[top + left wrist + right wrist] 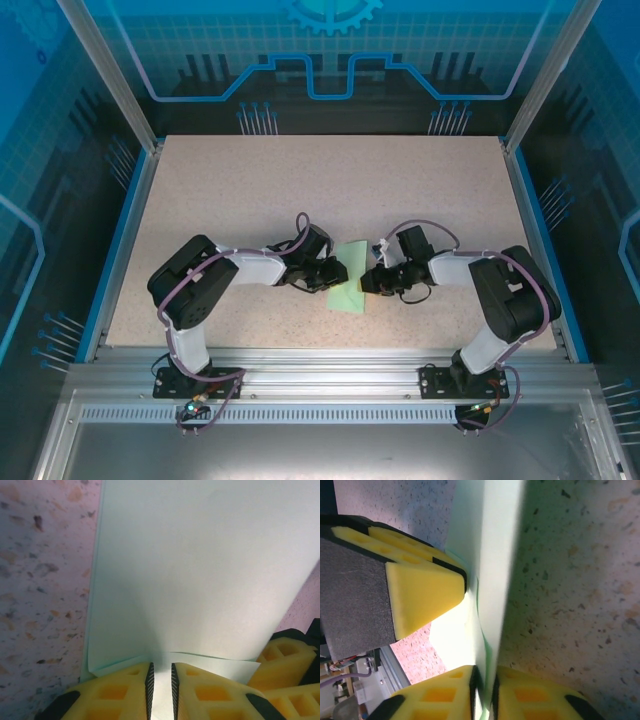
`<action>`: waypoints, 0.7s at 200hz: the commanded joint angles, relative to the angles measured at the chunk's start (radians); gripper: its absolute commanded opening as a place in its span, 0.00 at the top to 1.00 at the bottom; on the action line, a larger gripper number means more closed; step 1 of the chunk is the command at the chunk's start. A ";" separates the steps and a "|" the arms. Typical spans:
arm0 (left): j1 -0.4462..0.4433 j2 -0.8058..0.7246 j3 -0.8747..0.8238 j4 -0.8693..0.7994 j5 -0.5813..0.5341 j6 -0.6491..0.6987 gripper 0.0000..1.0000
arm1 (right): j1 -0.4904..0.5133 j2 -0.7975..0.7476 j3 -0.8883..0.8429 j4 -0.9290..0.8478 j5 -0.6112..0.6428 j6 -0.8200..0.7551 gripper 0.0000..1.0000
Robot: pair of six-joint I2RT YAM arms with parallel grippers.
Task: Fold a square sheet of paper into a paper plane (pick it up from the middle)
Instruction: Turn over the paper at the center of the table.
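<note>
With the left gripper (162, 690) part open over the square sheet of paper (200, 570) and the right gripper closing on its edge, near the middle of the table (250, 190), I judge they should move together, slowly, so the crease comes straight.

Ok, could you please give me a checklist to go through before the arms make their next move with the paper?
1. Left tool shut on the sheet: no, part open over it.
2. Right tool shut on the sheet's other side: not yet, still closing.
3. Tools apart from each other, not colliding: ok.
4. Sheet untorn where it can be seen: ok.
5. Sheet's layers lined up at the fold: cannot tell.
6. Sheet lifted off the table: cannot tell.
</note>
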 commanded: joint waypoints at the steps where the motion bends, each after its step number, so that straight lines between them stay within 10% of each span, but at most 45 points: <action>1: 0.010 -0.050 0.011 0.002 0.021 -0.001 0.77 | 0.015 -0.033 0.024 -0.042 -0.004 -0.005 0.90; 56: 0.038 -0.261 -0.072 -0.046 -0.102 0.005 0.67 | 0.035 -0.245 0.167 -0.380 0.187 -0.050 0.96; 98: 0.061 -0.445 -0.152 -0.160 -0.271 0.015 0.64 | 0.156 -0.332 0.478 -0.875 0.813 -0.023 0.92; 140: 0.089 -0.611 -0.240 -0.248 -0.408 -0.013 0.61 | 0.333 -0.057 0.793 -1.350 1.386 0.174 0.93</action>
